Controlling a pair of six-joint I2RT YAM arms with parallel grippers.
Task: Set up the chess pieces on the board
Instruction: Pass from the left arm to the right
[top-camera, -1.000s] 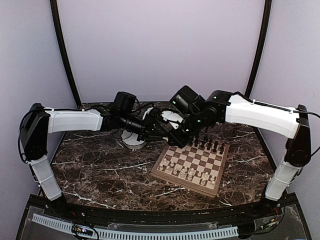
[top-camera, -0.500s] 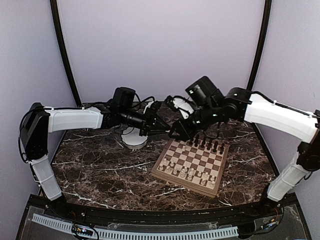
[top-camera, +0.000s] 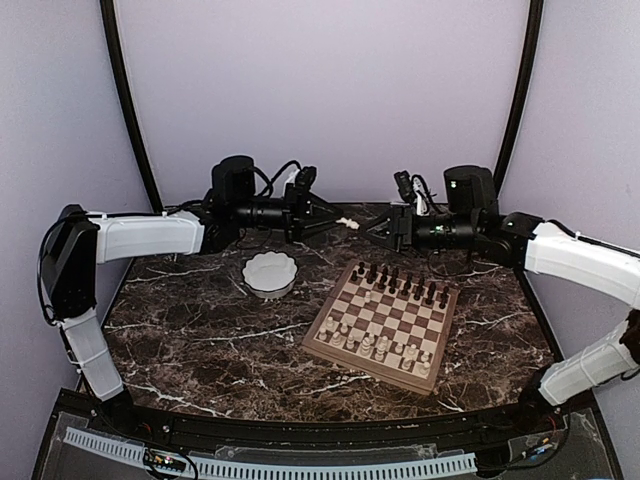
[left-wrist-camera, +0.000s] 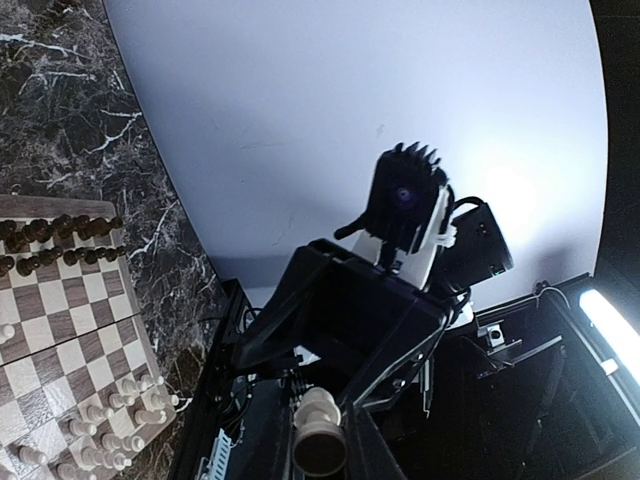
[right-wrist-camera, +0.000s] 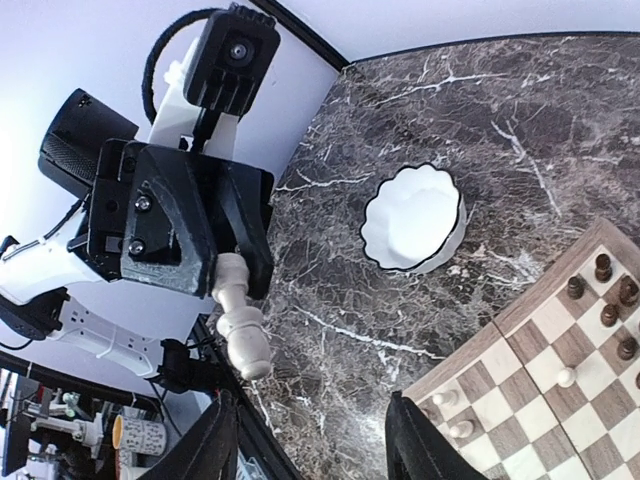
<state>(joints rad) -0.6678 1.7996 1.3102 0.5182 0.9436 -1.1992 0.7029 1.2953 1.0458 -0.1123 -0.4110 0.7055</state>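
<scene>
- Lifted and drawn apart over the last second, from a huddle above the far-left corner of the board (top-camera: 318, 346) to a face-off over the far side of the table (top-camera: 190, 330); opened on the right side meanwhile.
- On the left: stretches out level from a bent elbow, wrist pointing right, with the left gripper (top-camera: 333, 217) clenched on a pale chess piece (top-camera: 347, 222) held in the air, most of it sticking out beyond the fingertips.
- Lower down, on the marble: a white scalloped bowl (top-camera: 270, 273), near the board's far-left corner and apart from it.
- On the board: dark pieces (top-camera: 402, 284) along the far rows, pale pieces (top-camera: 375, 345) along the near rows, plus one pale pawn (right-wrist-camera: 566, 377) standing alone close to the dark ones.
- On the right: reaches in level toward the left, with the right gripper (top-camera: 378, 229) half open and holding nothing, aimed at the held piece and apart from it.
</scene>
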